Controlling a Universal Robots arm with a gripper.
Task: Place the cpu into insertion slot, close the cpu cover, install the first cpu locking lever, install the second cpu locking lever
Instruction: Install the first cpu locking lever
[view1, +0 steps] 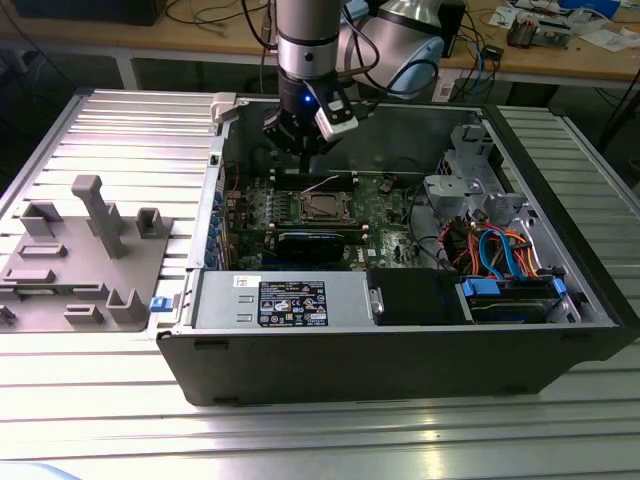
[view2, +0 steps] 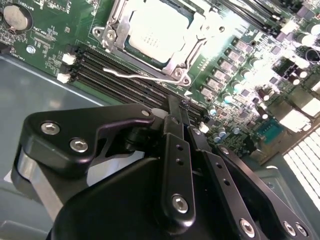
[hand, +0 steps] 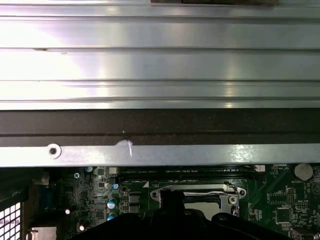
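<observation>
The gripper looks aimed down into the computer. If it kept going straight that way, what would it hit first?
Most likely the long dark memory slots right beside the cpu. The gripper hangs over them in the second wrist view, though depth is hard to judge.

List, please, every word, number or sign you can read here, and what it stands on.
On the silver box, a black label: too small to read.
Beside it, a white label: too small to read.
Lettering on the green circuit board: blurred, unreadable.
Marks on the cpu: washed out, unreadable.
</observation>
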